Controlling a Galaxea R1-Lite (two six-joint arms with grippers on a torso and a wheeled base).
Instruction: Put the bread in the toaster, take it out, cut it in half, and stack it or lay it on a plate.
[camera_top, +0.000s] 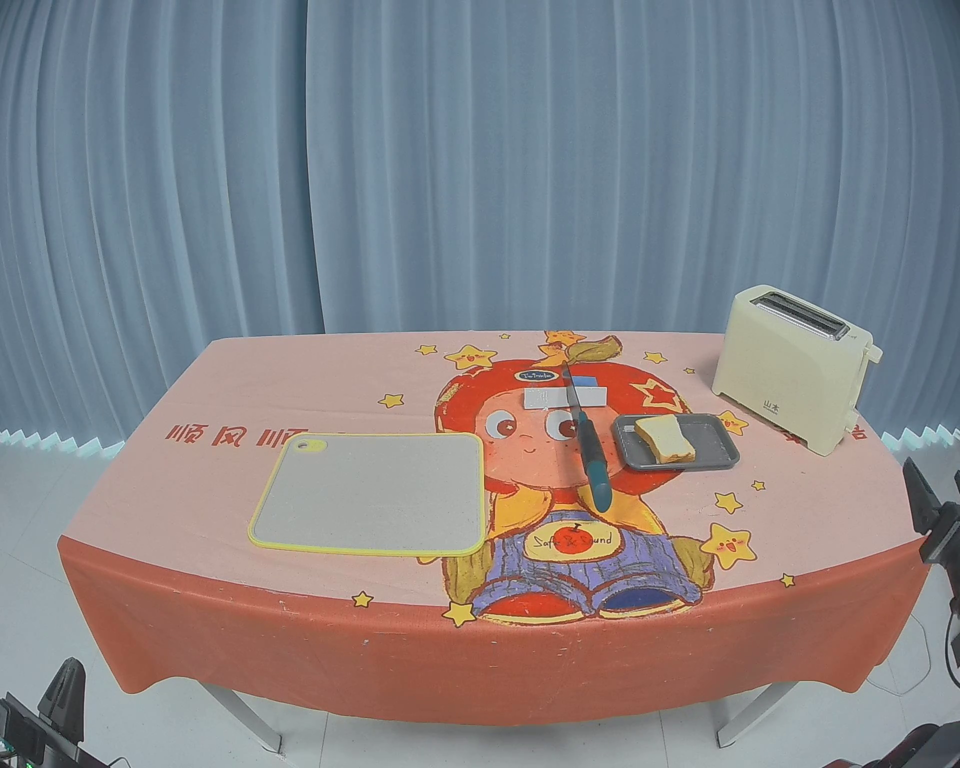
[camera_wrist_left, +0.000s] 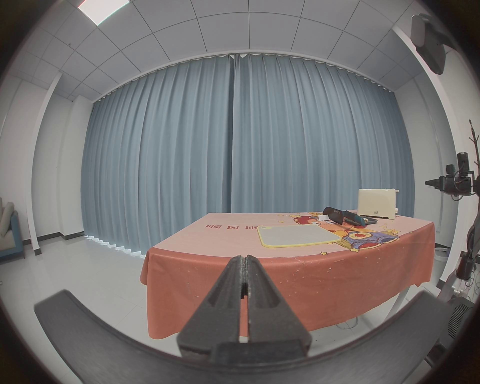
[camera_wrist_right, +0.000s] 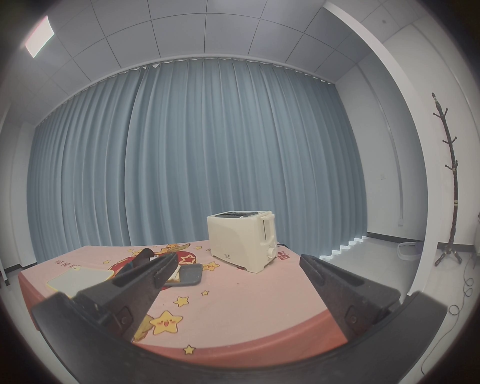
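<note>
Resting on the grey tray (camera_top: 722, 440) near the toaster (camera_top: 795, 365), the bread (camera_top: 666, 438) wants a gentle edge grip from the right pincer (camera_wrist_right: 237, 261), spread wide off the surface (camera_top: 200, 400); the left pincer (camera_wrist_left: 245, 260) is pressed together.

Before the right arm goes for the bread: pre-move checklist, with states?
1. Bread lying on the grey tray, nothing on top of it: ok.
2. Right gripper open, holding nothing: ok.
3. Left gripper shut, holding nothing: ok.
4. Toaster upright behind the tray, slot facing up: ok. Slot empty inside: cannot tell.
5. Knife lying beside the tray, apart from the bread: ok.
6. Cutting board lying flat, nothing on it: ok.
</note>
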